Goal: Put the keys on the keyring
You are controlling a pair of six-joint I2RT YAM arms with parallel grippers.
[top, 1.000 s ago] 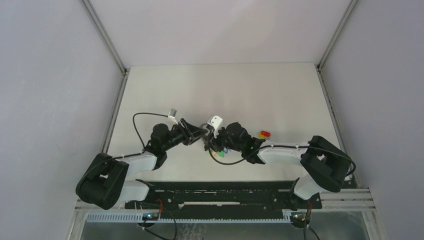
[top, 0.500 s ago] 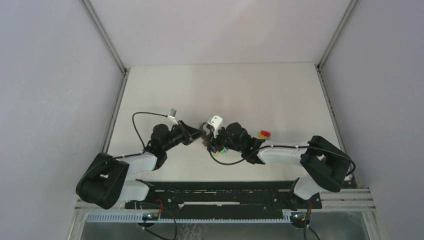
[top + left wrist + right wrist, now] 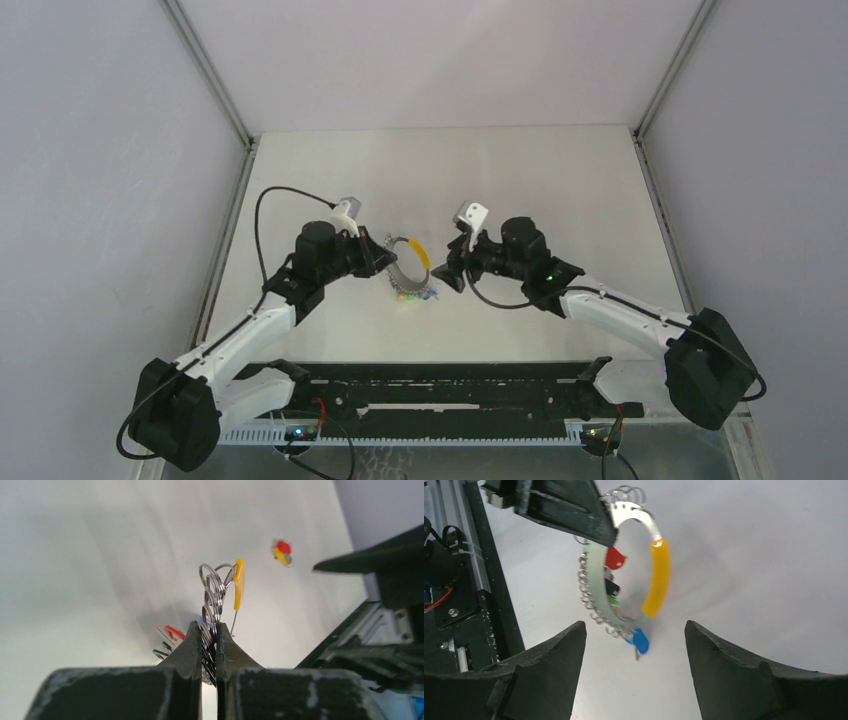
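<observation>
Status: the task is not finished.

The keyring [image 3: 657,577] is pinched by its grey metal band in the left gripper [image 3: 383,262], whose jaws are closed tight on it. It is held up in the air above the middle of the table [image 3: 540,180], its yellow section turned to the right arm. A bunch of keys already hangs from it; we note a red head [image 3: 615,558], a green head [image 3: 613,600] and a blue head [image 3: 640,640].

The right gripper [image 3: 450,273] faces the ring from just beside it, jaws spread wide and holding nothing.

The two loose keys [image 3: 282,553], one red and one yellow, lie together on the table, well apart from the ring. We cannot find them in the top view.

In our judgement the ring is presented and ready. Left to do: pick up each loose key and thread it on.
</observation>
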